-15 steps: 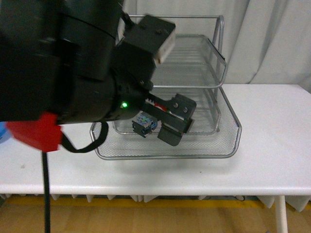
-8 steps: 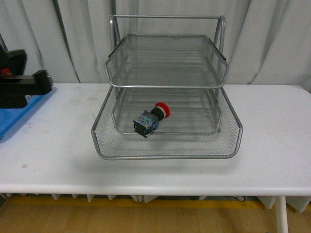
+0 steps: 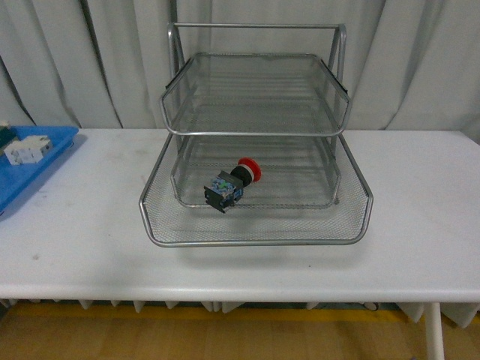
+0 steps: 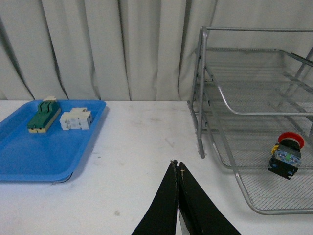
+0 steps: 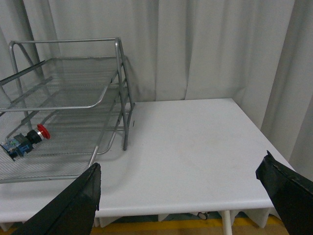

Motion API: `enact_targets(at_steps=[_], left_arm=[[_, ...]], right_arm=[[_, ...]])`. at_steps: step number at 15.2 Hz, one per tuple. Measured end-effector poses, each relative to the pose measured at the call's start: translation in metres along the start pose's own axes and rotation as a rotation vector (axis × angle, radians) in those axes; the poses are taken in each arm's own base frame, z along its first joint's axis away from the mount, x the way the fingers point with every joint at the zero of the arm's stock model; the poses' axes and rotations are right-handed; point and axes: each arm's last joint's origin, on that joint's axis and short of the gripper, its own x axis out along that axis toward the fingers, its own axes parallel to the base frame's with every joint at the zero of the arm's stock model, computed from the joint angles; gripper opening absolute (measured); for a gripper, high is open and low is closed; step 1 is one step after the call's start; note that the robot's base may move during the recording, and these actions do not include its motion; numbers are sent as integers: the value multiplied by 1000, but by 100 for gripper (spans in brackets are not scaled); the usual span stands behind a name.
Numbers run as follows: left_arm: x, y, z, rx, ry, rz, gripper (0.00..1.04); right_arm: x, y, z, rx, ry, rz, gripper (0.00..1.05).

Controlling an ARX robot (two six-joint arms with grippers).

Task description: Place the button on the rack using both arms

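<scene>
- The left gripper (image 4: 177, 164) hangs over the desk (image 3: 420, 225) toward its near edge, between the blue tray (image 4: 44, 152) and the rack (image 3: 255, 133). Its jaws are pressed together with nothing between them.
- The right gripper (image 5: 182, 161) is over the desk's right side, its jaws spread wide and empty.
- The button (image 3: 232, 186) lies on its side in the rack's lowest tier, left of that tier's middle. Its red cap points toward the far right corner and its terminal end toward the near edge.
- The rack stands at mid-desk, its back at the far edge.
- The blue tray lies at the left edge and holds a white terminal block (image 4: 76, 119) just beside a green-and-beige component (image 4: 44, 115).
- A pale curtain (image 3: 420, 67) hangs behind the far edge.
</scene>
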Motion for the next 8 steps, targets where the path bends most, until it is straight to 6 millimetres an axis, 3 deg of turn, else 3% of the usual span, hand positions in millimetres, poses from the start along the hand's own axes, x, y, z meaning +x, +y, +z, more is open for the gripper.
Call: enact_targets(at_steps=[4,8], left_arm=[[-20,17,1,-2,-3,2,2],[-33,17,4,-3,-16,-6,2]], right_arm=[[0,0,0,0,0,0,98],[0,0,0,0,0,0,98]])
